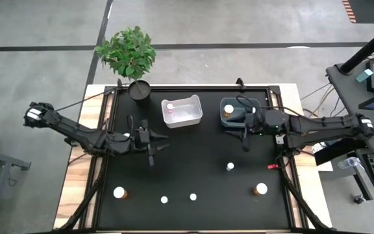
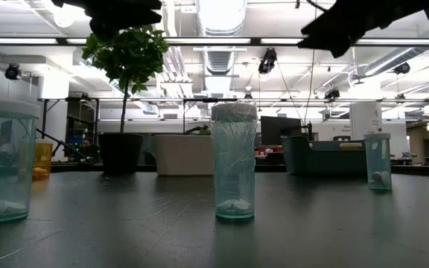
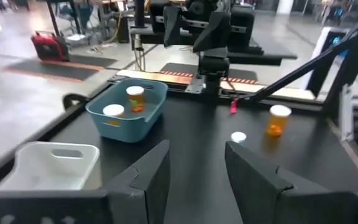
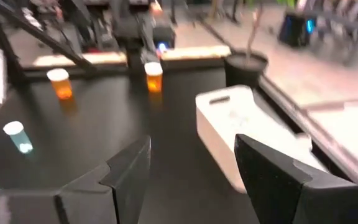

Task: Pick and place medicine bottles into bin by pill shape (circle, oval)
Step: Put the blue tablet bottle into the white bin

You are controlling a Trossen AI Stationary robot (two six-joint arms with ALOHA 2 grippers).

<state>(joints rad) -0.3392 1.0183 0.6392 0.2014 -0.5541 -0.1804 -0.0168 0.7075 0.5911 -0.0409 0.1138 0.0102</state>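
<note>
My left gripper point(image 1: 160, 143) point(image 3: 197, 168) hangs open over the table's left half, nothing between its fingers. My right gripper point(image 1: 242, 135) point(image 4: 191, 162) hangs open just in front of the teal bin point(image 1: 236, 112), also holding nothing. Medicine bottles stand upright on the black table: amber ones at the near left point(image 1: 119, 192), the near right point(image 1: 261, 189) and under the left arm point(image 4: 153, 76); small clear ones along the near side point(image 1: 164, 199) point(image 1: 193, 196) and right of centre point(image 1: 230, 166). In the teal bin point(image 3: 126, 115) sit an amber bottle point(image 3: 135, 97) and a white-capped one point(image 3: 112, 111).
The white bin point(image 1: 182, 112) stands at the far middle, beside the teal bin, with something small and pinkish inside. A potted plant point(image 1: 132, 62) is at the far left corner. A small red object point(image 1: 271, 166) lies near the right edge. Open black tabletop lies between the two grippers.
</note>
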